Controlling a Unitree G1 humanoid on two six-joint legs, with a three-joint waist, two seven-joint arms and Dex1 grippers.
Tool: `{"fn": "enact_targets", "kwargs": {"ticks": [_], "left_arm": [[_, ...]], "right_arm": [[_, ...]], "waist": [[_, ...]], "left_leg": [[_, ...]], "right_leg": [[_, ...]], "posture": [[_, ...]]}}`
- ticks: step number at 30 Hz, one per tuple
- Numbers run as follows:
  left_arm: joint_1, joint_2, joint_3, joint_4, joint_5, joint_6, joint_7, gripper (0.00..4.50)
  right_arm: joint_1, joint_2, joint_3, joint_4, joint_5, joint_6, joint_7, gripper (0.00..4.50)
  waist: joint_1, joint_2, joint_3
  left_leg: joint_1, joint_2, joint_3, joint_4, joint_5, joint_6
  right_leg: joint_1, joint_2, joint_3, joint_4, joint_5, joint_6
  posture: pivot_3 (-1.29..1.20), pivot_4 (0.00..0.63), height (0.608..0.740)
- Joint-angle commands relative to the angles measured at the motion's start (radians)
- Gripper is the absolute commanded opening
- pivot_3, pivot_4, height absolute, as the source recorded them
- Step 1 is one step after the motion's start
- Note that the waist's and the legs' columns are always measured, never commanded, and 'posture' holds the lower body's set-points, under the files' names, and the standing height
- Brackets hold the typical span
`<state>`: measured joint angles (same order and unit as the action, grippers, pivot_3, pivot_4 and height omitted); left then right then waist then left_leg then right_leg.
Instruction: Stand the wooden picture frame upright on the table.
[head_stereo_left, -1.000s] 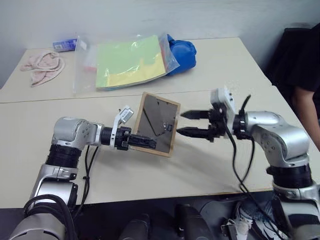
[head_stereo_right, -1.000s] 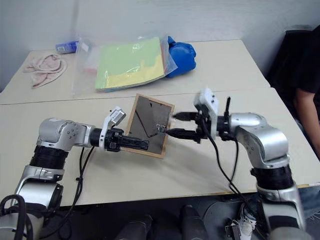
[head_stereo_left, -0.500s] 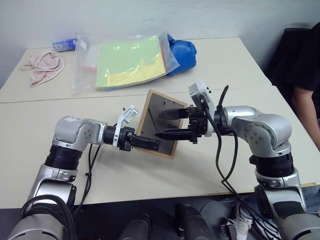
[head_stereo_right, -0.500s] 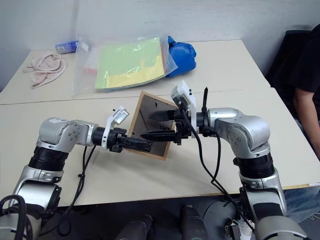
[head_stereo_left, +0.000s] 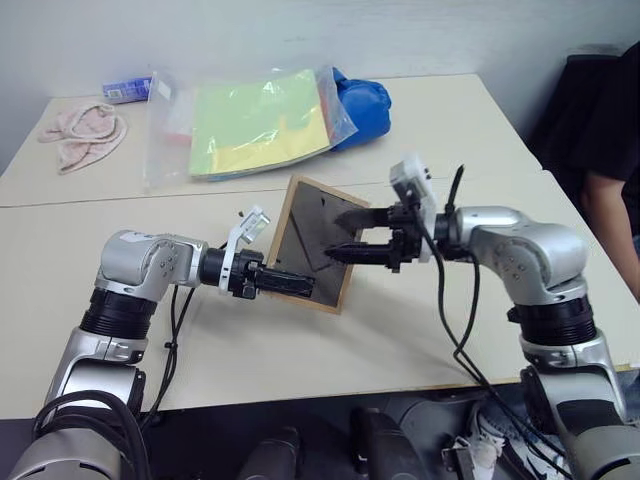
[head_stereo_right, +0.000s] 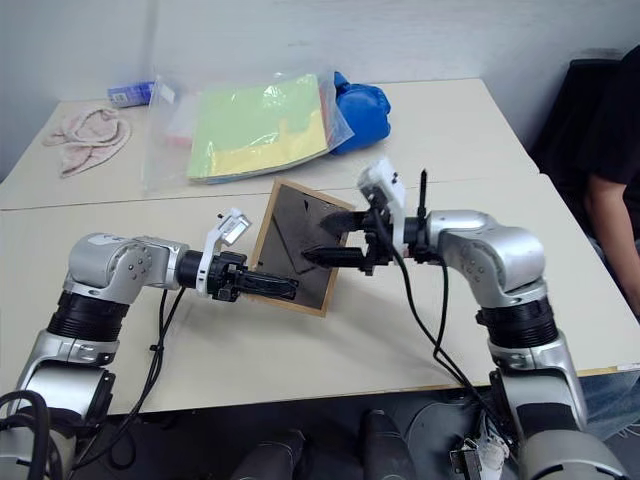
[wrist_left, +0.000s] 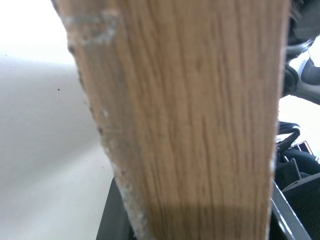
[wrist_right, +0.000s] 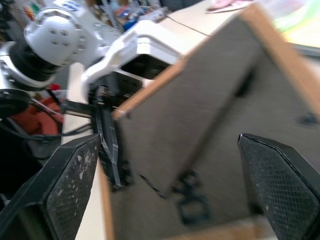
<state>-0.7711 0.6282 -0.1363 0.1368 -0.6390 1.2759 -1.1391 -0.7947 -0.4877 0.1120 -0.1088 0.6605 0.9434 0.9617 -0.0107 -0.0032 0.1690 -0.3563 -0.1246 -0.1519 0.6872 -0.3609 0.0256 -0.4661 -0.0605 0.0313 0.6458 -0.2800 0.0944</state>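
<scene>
The wooden picture frame is held tilted over the table, its dark back with the fold-out stand facing me. My left gripper is shut on the frame's lower edge, and its light wood shows close up in the left wrist view. My right gripper is open, coming from the right, with one finger high and one low in front of the back panel. Its fingers straddle the stand without closing on it. I cannot tell whether the frame's bottom corner touches the table.
At the back lie a clear bag of green-yellow paper, a blue bundle, a pink cloth and a small blue packet. A person sits at the right edge. A seam crosses the table.
My right gripper has moved left from beside the frame until its open fingers are in front of the frame's back. The left gripper has kept its hold in place.
</scene>
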Motion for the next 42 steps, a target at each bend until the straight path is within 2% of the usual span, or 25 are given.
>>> {"fn": "enact_targets", "kwargs": {"ticks": [1, 4, 8, 12, 14, 17, 18, 20, 22, 24, 28, 30, 32, 36, 38, 42], "left_arm": [[-0.027, 0.004, 0.01, -0.009, -0.02, -0.032, -0.027, 1.04], [-0.035, 0.001, 0.011, 0.014, -0.016, -0.036, -0.026, 1.04], [-0.04, 0.004, 0.006, 0.042, -0.003, -0.053, -0.026, 1.04], [-0.041, 0.005, 0.013, 0.03, -0.017, -0.043, -0.027, 1.04], [-0.042, 0.005, 0.014, 0.023, -0.021, -0.039, -0.024, 1.04], [-0.051, 0.004, 0.021, 0.016, -0.03, -0.023, -0.02, 1.04], [-0.053, 0.004, 0.023, 0.01, -0.034, -0.016, -0.018, 1.04], [-0.057, 0.004, 0.023, 0.001, -0.039, -0.007, -0.019, 1.04], [-0.063, 0.001, 0.026, -0.002, -0.041, 0.001, -0.017, 1.04], [-0.068, -0.001, 0.029, -0.004, -0.045, 0.01, -0.016, 1.04], [-0.08, -0.004, 0.04, -0.028, -0.076, 0.062, -0.014, 1.04], [-0.086, -0.004, 0.043, -0.028, -0.084, 0.078, -0.007, 1.04], [-0.088, -0.001, 0.045, -0.028, -0.091, 0.093, -0.005, 1.04], [-0.084, 0.006, 0.055, -0.035, -0.106, 0.109, 0.003, 1.04], [-0.082, 0.008, 0.063, -0.037, -0.11, 0.105, 0.009, 1.04], [-0.085, 0.036, 0.066, -0.014, -0.095, 0.092, 0.011, 1.04]], "right_arm": [[-0.007, 0.022, -0.019, -0.081, 0.057, 0.017, 0.001, 4.5], [-0.002, 0.021, -0.062, -0.13, 0.119, 0.05, -0.005, 4.5], [0.018, -0.049, -0.133, -0.197, 0.192, 0.104, -0.006, 4.5], [0.07, -0.184, -0.111, -0.209, 0.069, 0.0, 0.012, 4.5], [0.105, -0.252, -0.091, -0.194, -0.019, -0.116, 0.048, 4.5], [0.207, -0.351, 0.011, -0.079, -0.401, -0.699, 0.059, 4.5], [0.216, -0.356, 0.056, 0.017, -0.575, -0.991, -0.034, 4.5], [0.184, -0.336, 0.11, 0.187, -0.824, -1.426, -0.225, 4.5], [0.113, -0.33, 0.186, 0.322, -1.115, -1.702, -0.477, 4.5], [0.045, -0.318, 0.244, 0.417, -1.351, -1.841, -0.701, 4.5], [-0.103, -0.192, 0.294, 0.546, -1.635, -1.865, -1.187, 4.5], [-0.162, -0.158, 0.325, 0.613, -1.726, -1.838, -1.338, 4.08], [-0.196, -0.143, 0.349, 0.659, -1.765, -1.832, -1.409, 3.66], [-0.241, -0.135, 0.402, 0.711, -1.823, -1.85, -1.527, 2.43], [-0.253, -0.139, 0.428, 0.738, -1.84, -1.857, -1.563, 2.18], [-0.26, -0.171, 0.451, 0.749, -1.845, -1.885, -1.62, 2.04]], "waist": [[0.0, 0.0, 0.0], [0.001, 0.0, 0.0], [0.011, 0.0, 0.0], [0.012, 0.0, 0.0], [0.011, 0.0, 0.0], [0.01, 0.0, 0.0], [0.01, -0.001, 0.0], [0.005, -0.001, 0.0], [0.001, -0.001, 0.001], [-0.009, -0.002, 0.001], [-0.035, -0.002, 0.001], [-0.044, -0.002, 0.001], [-0.046, -0.002, 0.001], [-0.047, -0.002, 0.001], [-0.048, -0.002, 0.001], [-0.051, -0.002, 0.001]], "left_leg": [[0.0, 0.0, 0.0, 0.0, 0.0, 0.0], [0.0, 0.0, 0.0, 0.0, 0.0, 0.0], [0.0, 0.0, 0.0, 0.001, 0.0, 0.0], [0.0, -0.001, 0.0, 0.001, 0.0, 0.001], [0.0, -0.001, 0.0, 0.001, 0.0, 0.001], [0.0, -0.001, 0.0, 0.0, 0.0, 0.001], [0.0, -0.001, 0.001, 0.0, 0.0, 0.001], [0.0, -0.001, 0.003, 0.0, 0.0, 0.0], [0.0, -0.002, 0.011, -0.001, 0.0, 0.0], [0.0, -0.003, 0.022, -0.003, 0.0, 0.0], [0.001, -0.002, 0.025, -0.003, 0.001, 0.0], [0.0, -0.002, 0.025, -0.004, 0.0, -0.001], [0.0, -0.001, 0.025, -0.004, 0.0, -0.001], [0.0, -0.002, 0.025, -0.004, 0.0, -0.002], [0.0, -0.002, 0.025, -0.003, 0.0, -0.002], [0.0, -0.002, 0.025, -0.003, 0.0, -0.002]], "right_leg": [[0.0, 0.0, 0.0, 0.0, 0.0, 0.0], [0.0, 0.0, 0.0, 0.0, 0.0, 0.0], [0.0, 0.0, 0.0, 0.0, 0.0, 0.0], [0.001, -0.001, 0.0, -0.001, 0.0, 0.0], [0.001, 0.0, 0.0, -0.001, 0.0, 0.0], [0.001, 0.0, 0.0, -0.002, 0.0, 0.0], [0.001, 0.0, 0.0, -0.001, 0.0, 0.0], [-0.001, 0.0, 0.001, 0.0, 0.0, 0.0], [-0.006, 0.0, 0.001, 0.001, 0.0, 0.0], [-0.016, -0.001, 0.001, 0.01, -0.001, -0.001], [-0.021, 0.0, 0.002, 0.013, -0.002, -0.003], [-0.025, 0.001, 0.004, 0.014, -0.002, -0.004], [-0.026, 0.001, 0.005, 0.015, -0.003, -0.005], [-0.026, 0.0, 0.004, 0.015, -0.003, -0.006], [-0.026, 0.0, 0.004, 0.014, -0.003, -0.006], [-0.026, 0.0, 0.004, 0.014, -0.003, -0.006]], "posture": [[0.0, 0.15, 0.74], [0.0, 0.15, 0.74], [0.0, 0.15, 0.74], [0.0, 0.15, 0.74], [0.0, 0.15, 0.74], [0.0, 0.15, 0.74], [0.0, 0.15, 0.74], [0.0, 0.15, 0.74], [0.0, 0.15, 0.74], [0.0, 0.15, 0.74], [0.0, 0.15, 0.74], [0.0, 0.15, 0.74], [0.0, 0.15, 0.74], [0.0, 0.15, 0.74], [0.0, 0.15, 0.74], [0.0, 0.15, 0.74]]}}
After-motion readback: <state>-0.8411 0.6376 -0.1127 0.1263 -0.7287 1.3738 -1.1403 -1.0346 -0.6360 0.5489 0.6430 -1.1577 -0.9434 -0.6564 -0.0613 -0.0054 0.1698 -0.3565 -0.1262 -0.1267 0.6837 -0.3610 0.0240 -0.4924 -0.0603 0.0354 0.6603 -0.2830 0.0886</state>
